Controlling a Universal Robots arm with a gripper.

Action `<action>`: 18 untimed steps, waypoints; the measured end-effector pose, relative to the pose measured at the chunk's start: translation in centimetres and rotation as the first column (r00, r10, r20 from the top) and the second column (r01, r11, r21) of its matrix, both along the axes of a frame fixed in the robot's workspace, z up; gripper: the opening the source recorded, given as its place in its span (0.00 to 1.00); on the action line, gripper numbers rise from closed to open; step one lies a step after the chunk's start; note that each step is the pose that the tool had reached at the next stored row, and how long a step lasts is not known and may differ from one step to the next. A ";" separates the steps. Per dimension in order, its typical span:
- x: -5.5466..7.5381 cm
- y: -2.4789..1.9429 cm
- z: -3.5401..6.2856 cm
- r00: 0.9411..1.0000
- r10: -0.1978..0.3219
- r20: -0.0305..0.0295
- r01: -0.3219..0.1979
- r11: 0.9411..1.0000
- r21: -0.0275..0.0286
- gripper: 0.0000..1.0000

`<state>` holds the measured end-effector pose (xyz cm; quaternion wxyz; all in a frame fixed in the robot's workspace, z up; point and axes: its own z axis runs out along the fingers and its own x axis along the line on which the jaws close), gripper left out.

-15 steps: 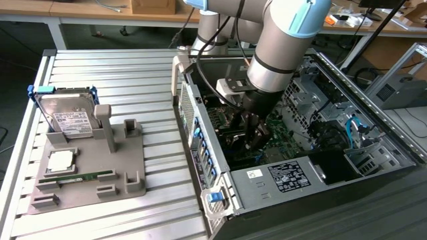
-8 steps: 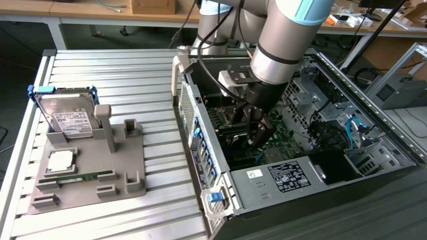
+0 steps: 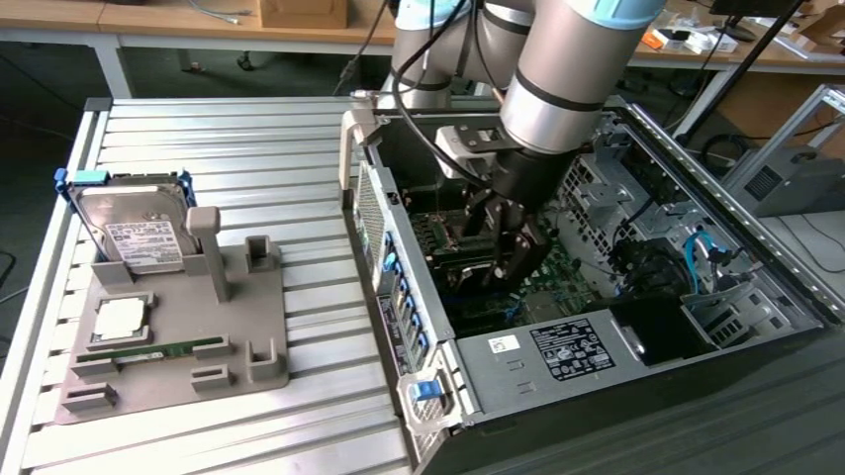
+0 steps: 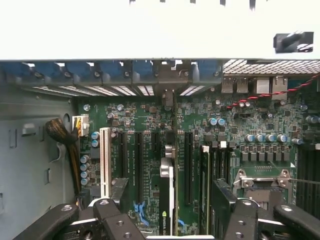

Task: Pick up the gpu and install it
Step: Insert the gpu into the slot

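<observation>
Silver hard drive [image 3: 133,233] stands upright in grey holder [image 3: 178,356] on slatted tabletop [image 3: 237,148], beside open computer case [image 3: 555,366]

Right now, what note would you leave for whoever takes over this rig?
Hand: open, holding nothing, down inside the computer case, just above the motherboard.
GPU: standing on edge in an expansion slot between the hand's fingers, released.
Fixture tray on the exterior view's left: hard drive and memory stick on it.
Done: GPU picked up and placed in the slot.
Left: full seating cannot be confirmed from these views.
</observation>
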<state>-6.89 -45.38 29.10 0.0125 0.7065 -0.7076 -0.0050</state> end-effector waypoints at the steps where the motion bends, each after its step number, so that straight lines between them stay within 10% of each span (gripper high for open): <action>1: 0.0 0.00 0.10 1.000 0.001 0.000 -0.001 1.000 0.000 0.76; 9: 0.0 0.01 0.62 1.000 0.006 0.000 -0.006 1.000 0.000 0.62; 18: 0.0 0.01 1.01 1.000 0.015 0.000 -0.015 1.000 0.000 0.20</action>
